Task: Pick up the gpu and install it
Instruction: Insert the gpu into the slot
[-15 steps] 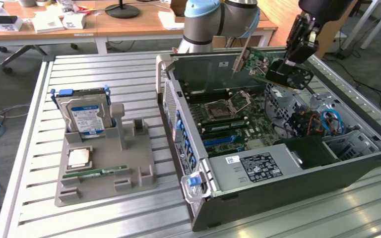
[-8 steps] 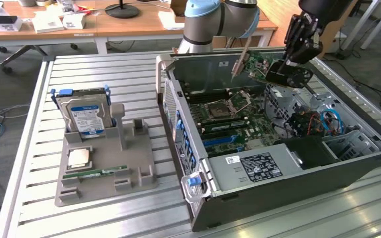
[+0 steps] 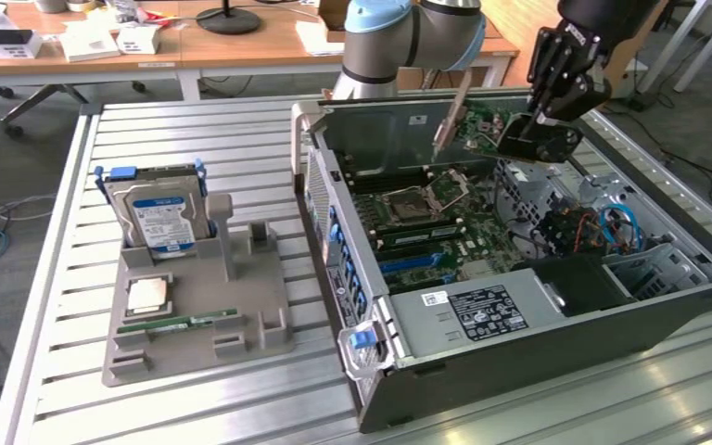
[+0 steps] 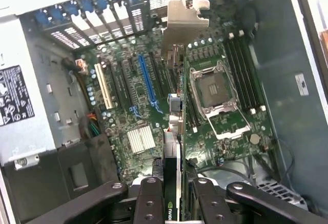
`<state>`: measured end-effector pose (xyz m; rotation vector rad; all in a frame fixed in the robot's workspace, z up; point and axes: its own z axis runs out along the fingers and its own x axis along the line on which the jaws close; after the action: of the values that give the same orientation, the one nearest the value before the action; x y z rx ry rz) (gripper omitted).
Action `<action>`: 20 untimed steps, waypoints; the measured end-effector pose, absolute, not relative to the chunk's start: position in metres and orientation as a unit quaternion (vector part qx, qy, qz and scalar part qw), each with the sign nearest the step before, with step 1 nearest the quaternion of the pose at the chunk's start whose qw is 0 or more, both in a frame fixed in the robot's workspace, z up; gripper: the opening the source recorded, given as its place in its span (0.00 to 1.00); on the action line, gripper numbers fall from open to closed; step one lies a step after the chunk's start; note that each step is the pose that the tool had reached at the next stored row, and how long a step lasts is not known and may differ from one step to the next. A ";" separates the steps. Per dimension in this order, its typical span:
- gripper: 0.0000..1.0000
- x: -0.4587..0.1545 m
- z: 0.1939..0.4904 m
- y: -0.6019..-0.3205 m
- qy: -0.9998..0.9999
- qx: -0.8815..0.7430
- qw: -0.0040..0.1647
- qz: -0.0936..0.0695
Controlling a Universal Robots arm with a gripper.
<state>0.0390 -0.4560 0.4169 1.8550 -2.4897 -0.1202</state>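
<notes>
The gpu (image 3: 470,128), a dark green card with a long silver end bracket (image 3: 451,120), hangs tilted above the open computer case (image 3: 331,199). My gripper (image 3: 532,139) is shut on the card's end away from the bracket. In the wrist view the gpu (image 4: 174,131) appears edge-on between my black fingers (image 4: 148,201), its bracket (image 4: 182,24) pointing toward the case's rear slots. Below it lies the motherboard (image 4: 128,111) with a long blue slot (image 4: 147,83) and an empty CPU socket (image 4: 215,93). The card is held clear above the board.
On the exterior view's left, a grey holder (image 3: 251,320) carries a silver hard drive with blue label (image 3: 158,218), a CPU (image 3: 148,295) and a RAM stick (image 3: 189,322). A power supply (image 3: 480,311) and cables (image 3: 603,227) sit inside the case.
</notes>
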 end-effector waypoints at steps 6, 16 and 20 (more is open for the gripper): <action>0.26 0.039 0.416 -0.456 -0.771 0.635 0.019 -0.038; 0.26 0.039 0.416 -0.456 -0.726 0.686 0.022 -0.036; 0.26 0.039 0.416 -0.456 -0.726 0.686 0.022 -0.036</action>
<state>0.0390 -0.4560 0.4155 2.1266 -2.2504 -0.1128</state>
